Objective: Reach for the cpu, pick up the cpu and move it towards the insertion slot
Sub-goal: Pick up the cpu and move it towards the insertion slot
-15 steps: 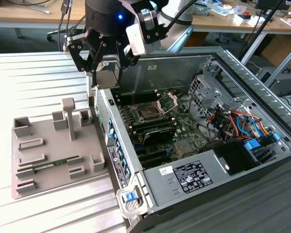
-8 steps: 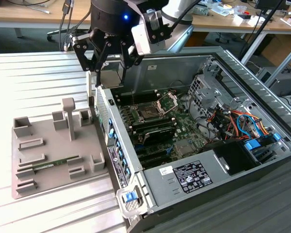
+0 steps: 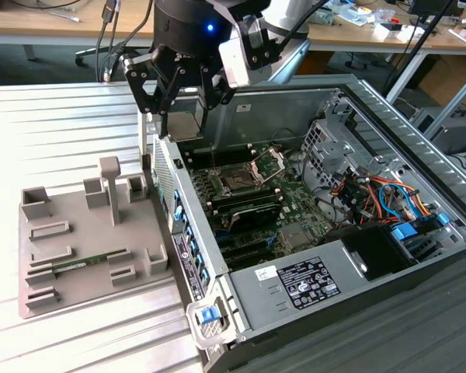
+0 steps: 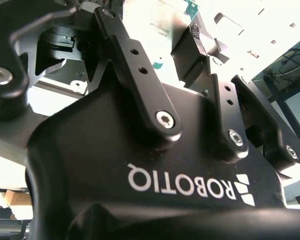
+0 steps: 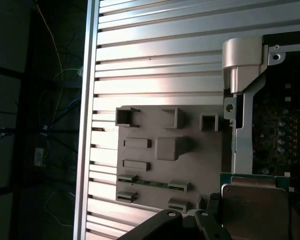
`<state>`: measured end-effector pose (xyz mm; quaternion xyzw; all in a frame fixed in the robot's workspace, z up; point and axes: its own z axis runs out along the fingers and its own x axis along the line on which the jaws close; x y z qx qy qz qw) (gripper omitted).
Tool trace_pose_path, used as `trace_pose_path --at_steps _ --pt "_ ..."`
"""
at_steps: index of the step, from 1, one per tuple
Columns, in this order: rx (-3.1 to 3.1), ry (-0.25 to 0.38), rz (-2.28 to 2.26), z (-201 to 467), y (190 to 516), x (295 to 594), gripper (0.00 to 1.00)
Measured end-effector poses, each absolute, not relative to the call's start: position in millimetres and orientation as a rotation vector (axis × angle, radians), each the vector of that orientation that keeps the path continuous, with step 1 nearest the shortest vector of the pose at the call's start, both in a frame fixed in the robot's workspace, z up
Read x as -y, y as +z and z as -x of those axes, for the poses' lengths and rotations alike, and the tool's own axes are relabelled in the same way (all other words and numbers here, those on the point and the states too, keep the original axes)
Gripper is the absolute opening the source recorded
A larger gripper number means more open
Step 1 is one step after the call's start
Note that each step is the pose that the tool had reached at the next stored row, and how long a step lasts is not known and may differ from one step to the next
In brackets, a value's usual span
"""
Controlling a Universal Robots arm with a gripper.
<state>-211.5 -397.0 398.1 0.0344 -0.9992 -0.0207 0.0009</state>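
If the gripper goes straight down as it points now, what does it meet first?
The gripper, holding the cpu, would probably meet the case's wall beside the grey holder tray first; depth is unclear.

black gripper (image 3: 184,118) with jointed link fingers (image 4: 135,65), silver screws (image 4: 164,119) at the pivots, white lettering (image 4: 190,186), a blue light (image 3: 210,29), a pale grey camera block (image 3: 245,54).

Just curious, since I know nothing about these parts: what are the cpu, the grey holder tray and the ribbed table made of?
The cpu: dull silvery metal face with a green board edge. The grey holder tray: matte, likely plastic. The ribbed table: probably aluminium, judging by its bright sheen.
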Motion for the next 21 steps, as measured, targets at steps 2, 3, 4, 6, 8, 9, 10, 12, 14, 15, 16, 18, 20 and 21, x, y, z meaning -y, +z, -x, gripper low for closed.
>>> trace_pose_path --at_steps 2,3,4,6,8,9,10,12,14,15,16,18,20,21 --pt "3.137 -0.065 -0.108 204 398 397 0.55" --pt "3.137 -0.065 -0.108 200 398 397 0.55" --pt "3.137 -0.065 -0.108 199 398 397 0.55" --pt "3.137 -0.065 -0.108 198 398 397 0.55" --pt "3.137 -0.065 -0.108 196 398 397 0.55" --pt "3.137 -0.065 -0.108 195 398 397 0.55" --pt "3.137 -0.065 -0.108 194 398 397 0.55" --pt "3.137 -0.065 -0.108 192 398 397 0.55" --pt "3.137 -0.065 -0.108 190 398 397 0.55" --pt "3.137 -0.065 -0.108 189 398 397 0.55" --pt "3.137 -0.065 -0.108 188 398 397 0.55" --pt "3.137 -0.065 -0.108 186 398 397 0.55" --pt "3.137 -0.065 -0.108 183 398 397 0.55" --pt "3.137 -0.065 -0.108 182 398 397 0.55"
